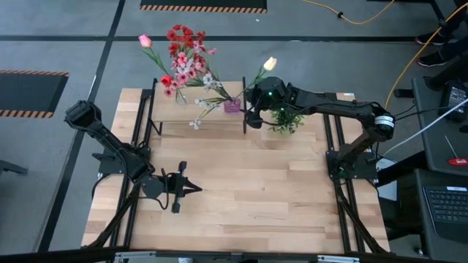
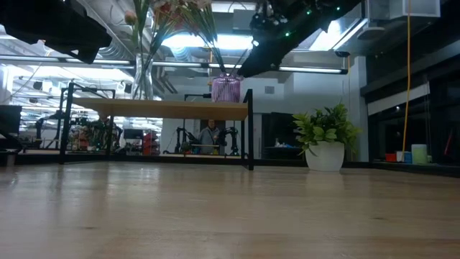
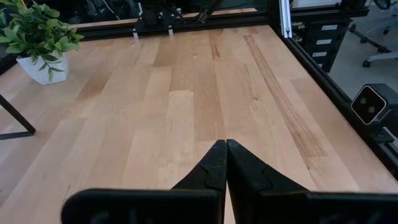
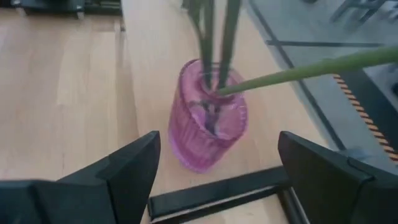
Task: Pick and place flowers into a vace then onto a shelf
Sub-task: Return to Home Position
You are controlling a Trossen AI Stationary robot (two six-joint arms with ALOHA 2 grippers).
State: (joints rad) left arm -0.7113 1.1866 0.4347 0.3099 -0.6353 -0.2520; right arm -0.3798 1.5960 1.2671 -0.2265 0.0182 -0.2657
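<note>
The vase (image 4: 208, 127) stands upright on the shelf (image 2: 172, 109), at the end nearest the right arm. The flowers (image 1: 186, 62) fan out of its mouth, both toward that arm and away from it. The right end effector (image 1: 253, 117) hovers just beside the vase with its fingers (image 4: 127, 171) spread wide to either side and touching it nowhere, so the vase bears on the board alone. That gap matters: the stems lean hard and the load looks top-heavy (a brush from a finger could tip it). I judge a straight pull back, clear of the stems, to be the safe way out. Placement looks done, with only the retreat to rest left. The potted plant (image 2: 325, 140) sits on the tabletop (image 1: 241, 197) below that arm, off the shelf and no part of the job. The left end effector (image 3: 226, 146) waits low over the tabletop's near side, fingers pressed together on nothing, well apart from the shelf so it crowds no one.
</note>
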